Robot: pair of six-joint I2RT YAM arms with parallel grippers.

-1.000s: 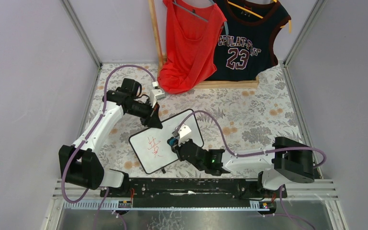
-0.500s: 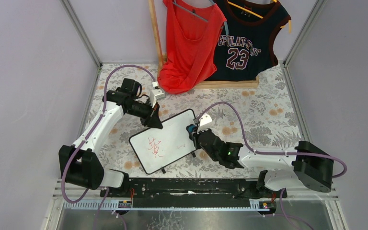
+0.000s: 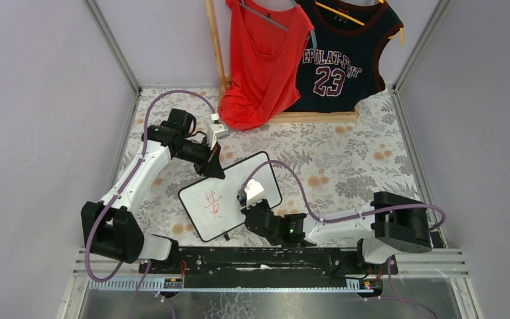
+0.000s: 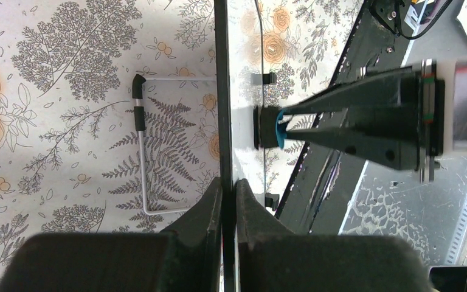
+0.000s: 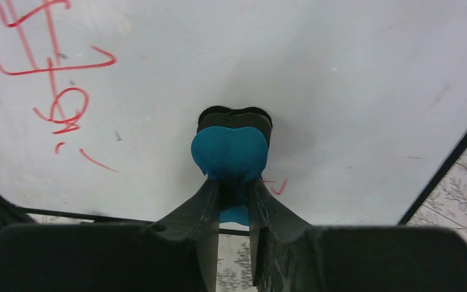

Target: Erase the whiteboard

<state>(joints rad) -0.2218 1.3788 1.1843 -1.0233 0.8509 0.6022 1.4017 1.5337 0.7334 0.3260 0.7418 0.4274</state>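
Top view: my left pincer (image 3: 214,170) is clamping the far edge of the whiteboard (image 3: 260,174), and the board is lying between my two pincers. My right pincer (image 3: 244,199) is pressing on its face, with the red characters (image 3: 214,203) just beside it, toward my left arm

Left wrist: both fingers are closing on the black frame, steadying it; the blue eraser (image 4: 272,128) is touching the face just ahead

Right wrist: jaws are gripping the eraser (image 5: 229,151). The characters (image 5: 51,79) are sitting up-left of it, intact; a small red tick (image 5: 278,185) is showing beside one finger. Judging: the main writing is not yet wiped
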